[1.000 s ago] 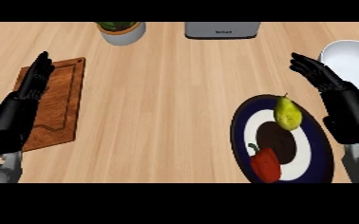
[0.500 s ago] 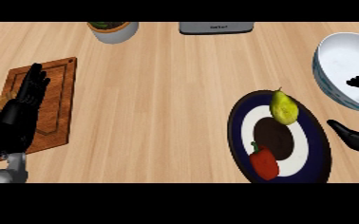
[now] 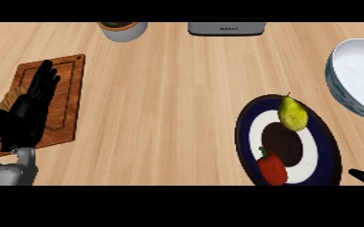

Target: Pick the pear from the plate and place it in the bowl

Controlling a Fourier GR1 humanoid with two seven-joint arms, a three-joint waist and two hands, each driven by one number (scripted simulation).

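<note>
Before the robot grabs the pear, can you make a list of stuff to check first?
1. Yellow-green pear lying on the dark blue and white round plate: ok.
2. Nothing covering the pear: ok; the red bell pepper lies apart from it on the same plate.
3. White bowl with blue outside in view, at the right edge beyond the plate: ok.
4. Right hand ready by the pear: cannot tell, only a black tip shows at the lower right.
5. Left hand out of the way: ok, open over the brown wooden cutting board.
</note>
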